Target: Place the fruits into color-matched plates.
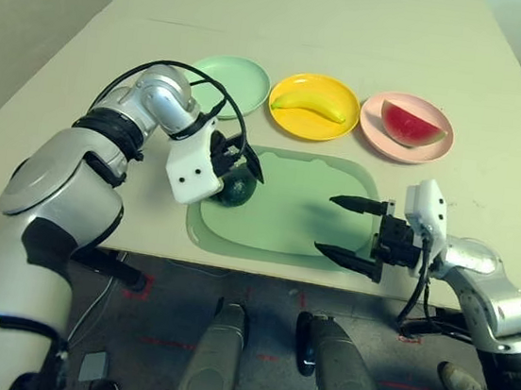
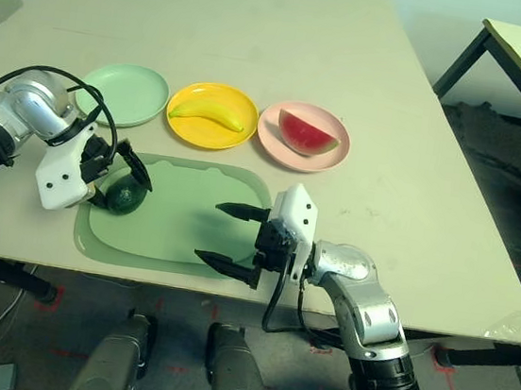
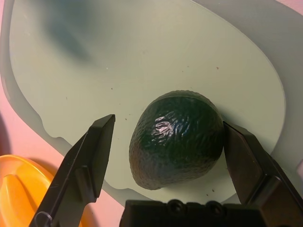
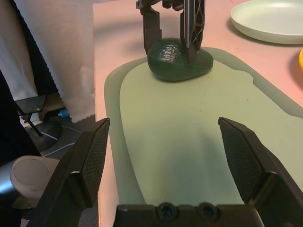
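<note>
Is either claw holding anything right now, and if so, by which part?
Nothing is held. The left claw straddles the avocado on the mat, one finger touching its side, the other apart. The right claw is open over the mat.

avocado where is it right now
The avocado lies on the green mat near its left end, on the robot's left, between the open jaws of the left gripper, just in front of the empty mint green plate.

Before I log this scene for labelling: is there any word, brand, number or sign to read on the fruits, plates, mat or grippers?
None: no readable text on the avocado, banana, watermelon wedge, the three plates, the green mat or either gripper.
</note>
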